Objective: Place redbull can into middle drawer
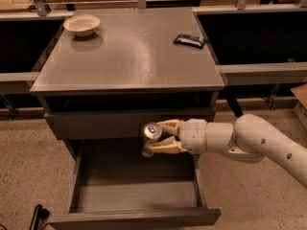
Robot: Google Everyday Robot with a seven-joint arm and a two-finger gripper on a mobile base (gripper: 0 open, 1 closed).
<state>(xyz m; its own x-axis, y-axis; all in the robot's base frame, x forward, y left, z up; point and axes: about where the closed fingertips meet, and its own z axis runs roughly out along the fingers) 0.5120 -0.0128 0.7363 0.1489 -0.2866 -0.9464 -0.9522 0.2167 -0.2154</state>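
In the camera view, the redbull can is held in the air in front of the cabinet. It is just before the closed grey front panel and above the back part of the open middle drawer. The pincer comes in from the right on a white arm. Its two tan fingers are pressed on the can, one above and one below, with only the can's width between them.

The can's shiny round top looks up toward the camera. Its long axis goes down and away from the top, so it is roughly upright. Any writing on the can is too small to read.

On the surface a pale bowl stands at the back left. A flat dark packet lies at the back right, and its label is not readable.
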